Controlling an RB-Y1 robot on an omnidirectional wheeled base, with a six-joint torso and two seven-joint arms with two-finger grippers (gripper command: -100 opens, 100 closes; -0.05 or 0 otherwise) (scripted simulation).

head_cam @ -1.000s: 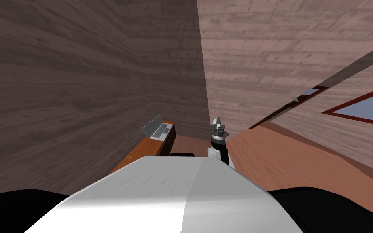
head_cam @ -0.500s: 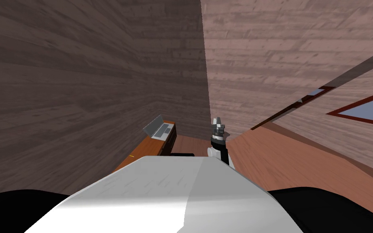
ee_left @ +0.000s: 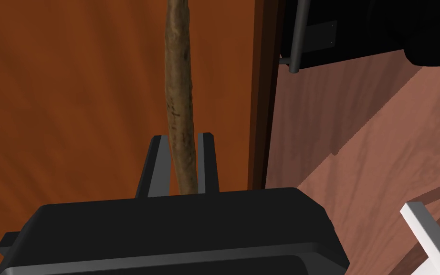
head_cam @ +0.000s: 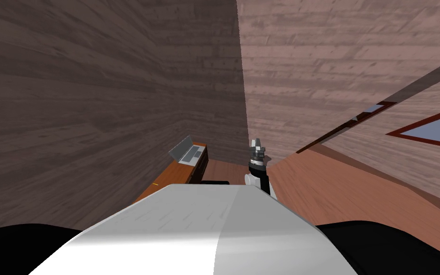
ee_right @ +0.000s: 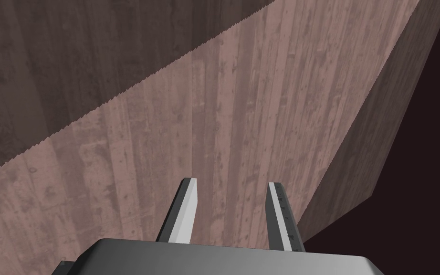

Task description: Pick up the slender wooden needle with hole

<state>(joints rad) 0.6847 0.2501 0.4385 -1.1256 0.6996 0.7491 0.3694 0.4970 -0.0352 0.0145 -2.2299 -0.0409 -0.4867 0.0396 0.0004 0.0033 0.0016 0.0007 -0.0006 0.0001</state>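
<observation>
A slender brown wooden needle lies on an orange-brown tabletop and runs lengthwise between my left gripper's fingers. That left gripper is shut on the needle, with both thin fingers pressed against its sides near one end. The needle's far end runs out of the picture, and no hole shows. My right gripper is held up in front of my chest, away from the table. Its fingers stand apart with nothing between them.
The table's dark edge runs close beside the needle, with reddish wood floor beyond. A black object with a grey bar stands past that edge. In the head view an open laptop sits on a desk by the wall.
My head's view swung slightly a second ago and has held still since. The right arm has not moved.
</observation>
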